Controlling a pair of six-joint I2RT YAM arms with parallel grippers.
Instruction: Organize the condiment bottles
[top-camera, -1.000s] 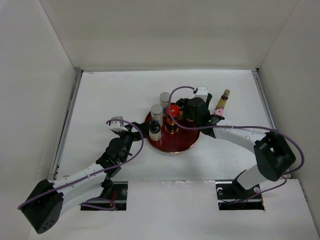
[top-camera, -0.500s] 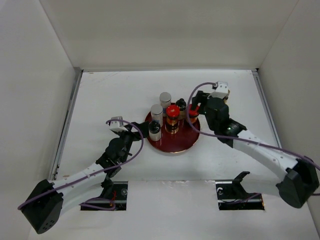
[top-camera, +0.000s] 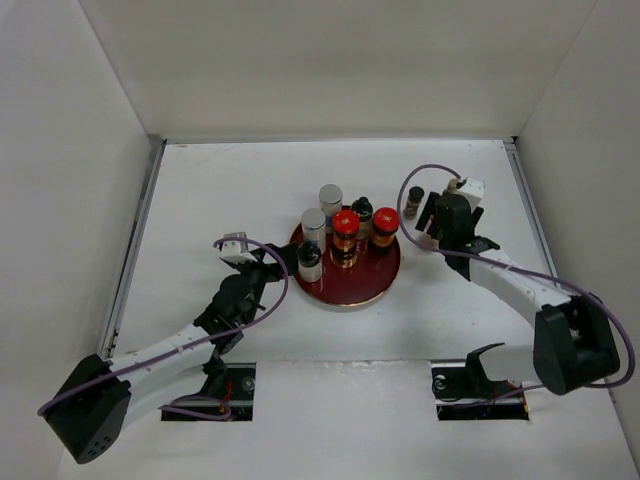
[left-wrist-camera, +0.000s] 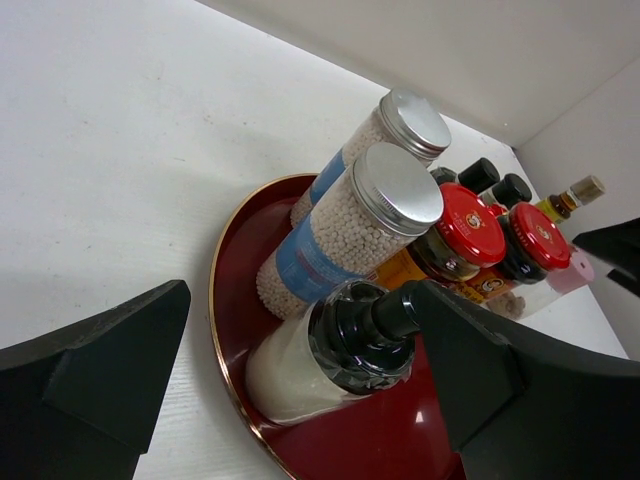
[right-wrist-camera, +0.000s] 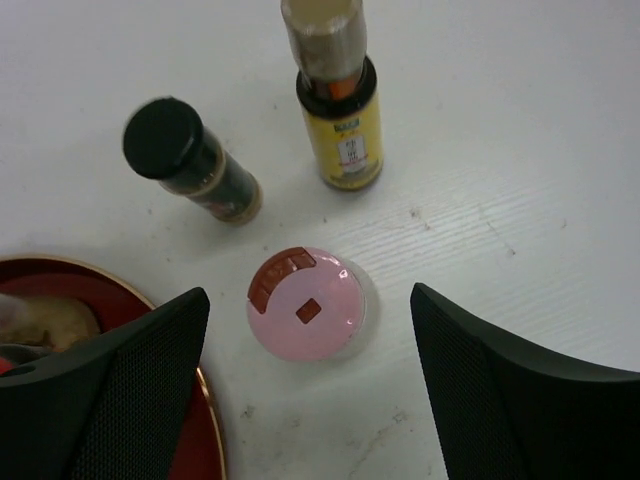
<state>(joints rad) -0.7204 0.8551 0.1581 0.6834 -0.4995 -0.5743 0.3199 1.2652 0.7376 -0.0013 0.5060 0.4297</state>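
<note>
A round dark red tray (top-camera: 350, 290) holds two white shakers with grey tops (top-camera: 330, 197), two red-lidded brown jars (top-camera: 345, 225) and black-capped bottles. My left gripper (left-wrist-camera: 300, 310) is open. It straddles a white bottle with a black cap (left-wrist-camera: 350, 335) at the tray's near left, and its right finger is close to the cap. My right gripper (right-wrist-camera: 308, 335) is open over a pink-capped bottle (right-wrist-camera: 305, 302) that stands on the table right of the tray. A black-capped dark bottle (right-wrist-camera: 185, 160) and a yellow bottle (right-wrist-camera: 340, 100) stand just beyond it.
The tray's gold rim (right-wrist-camera: 200, 420) lies close to my right gripper's left finger. White walls enclose the table on the left, back and right. The dark bottle off the tray also shows in the top view (top-camera: 413, 200).
My right gripper left a red-lidded jar standing on the tray's right side, then moved right, off the tray, to the pink-capped bottle. The left arm has stayed put.
</note>
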